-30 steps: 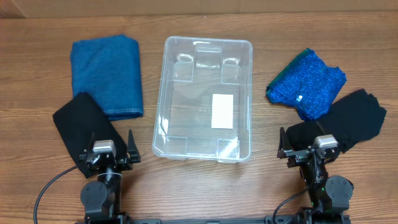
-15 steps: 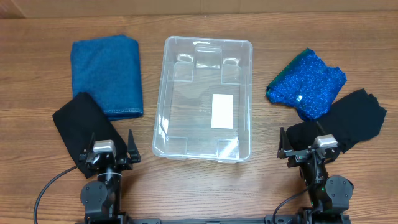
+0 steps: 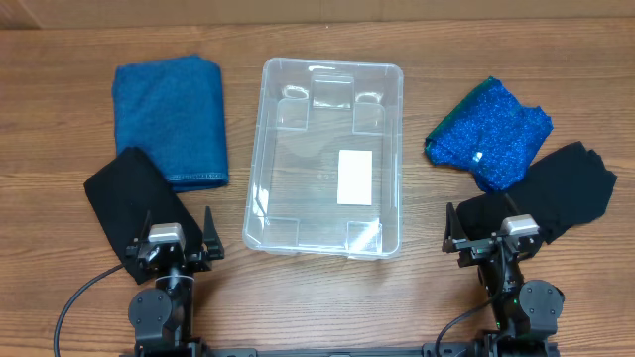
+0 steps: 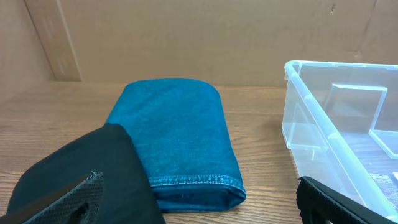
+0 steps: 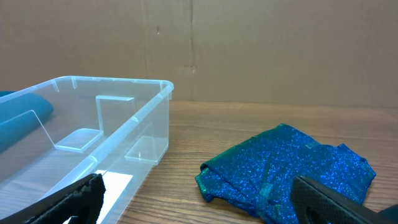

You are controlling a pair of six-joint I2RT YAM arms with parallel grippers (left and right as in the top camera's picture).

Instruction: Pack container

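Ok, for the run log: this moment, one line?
container empty | left gripper open | right gripper open | denim cloth, sparkly cloth, left black cloth, right black cloth outside

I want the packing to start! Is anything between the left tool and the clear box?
Nothing visible. The open left tool hangs over a black cloth, and only bare table lies between it and the container to its right.

Overhead: high, straight down, whole desk (image 3: 60,59) in frame. Left wrist: low at near edge, left side, facing far edge; close on folded blue towel (image 4: 180,134). Right wrist: same, right side; sparkly blue cloth (image 5: 289,165). All three views share the container (image 3: 256,174).
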